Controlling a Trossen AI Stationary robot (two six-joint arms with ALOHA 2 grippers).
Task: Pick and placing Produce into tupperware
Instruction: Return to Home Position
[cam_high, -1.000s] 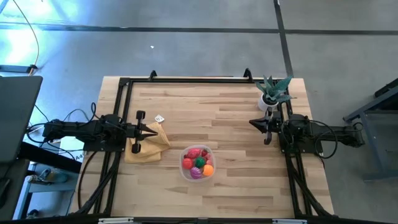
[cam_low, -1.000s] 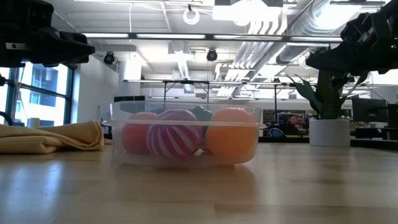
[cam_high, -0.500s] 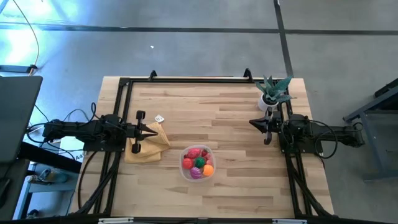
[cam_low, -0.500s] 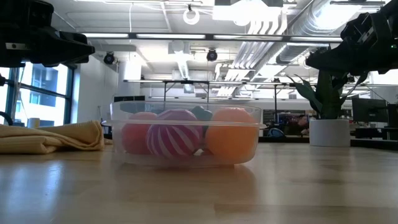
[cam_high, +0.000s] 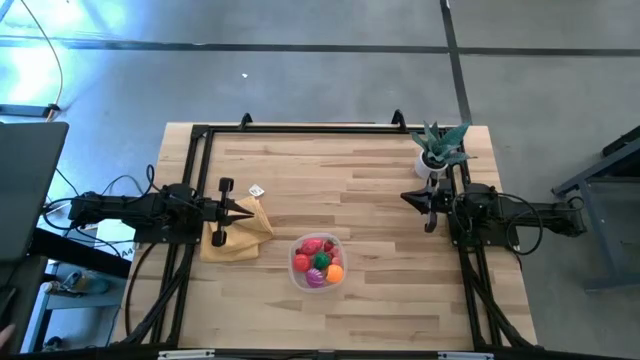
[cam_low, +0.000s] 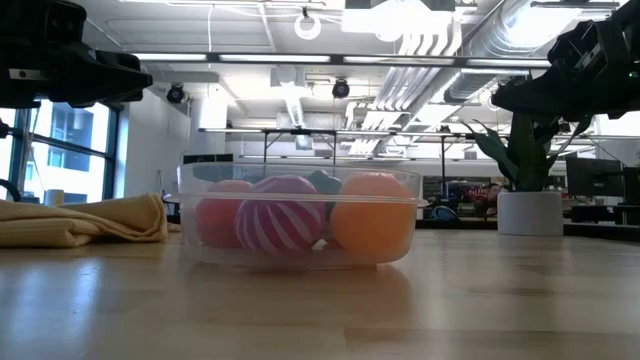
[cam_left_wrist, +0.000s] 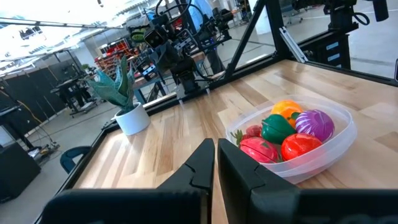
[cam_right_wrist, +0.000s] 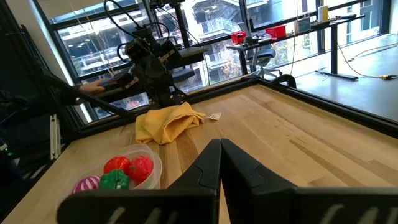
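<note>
The clear tupperware (cam_high: 318, 262) stands on its flat base near the table's middle, toward the near edge, and holds the produce (cam_high: 317, 264): red, green, orange and a striped magenta-purple piece (cam_low: 284, 224). It also shows in the left wrist view (cam_left_wrist: 292, 146) and the right wrist view (cam_right_wrist: 115, 174). My left gripper (cam_high: 250, 211) hovers shut at the table's left side, over the yellow cloth. My right gripper (cam_high: 405, 197) hovers shut at the right side, near the potted plant. Both are well apart from the container.
A mustard-yellow cloth (cam_high: 238, 234) lies crumpled left of the tupperware. A spiky green plant in a white pot (cam_high: 438, 150) stands at the far right corner. A small white tag (cam_high: 257, 190) lies by the cloth. Bare wood lies between the arms and along the far edge.
</note>
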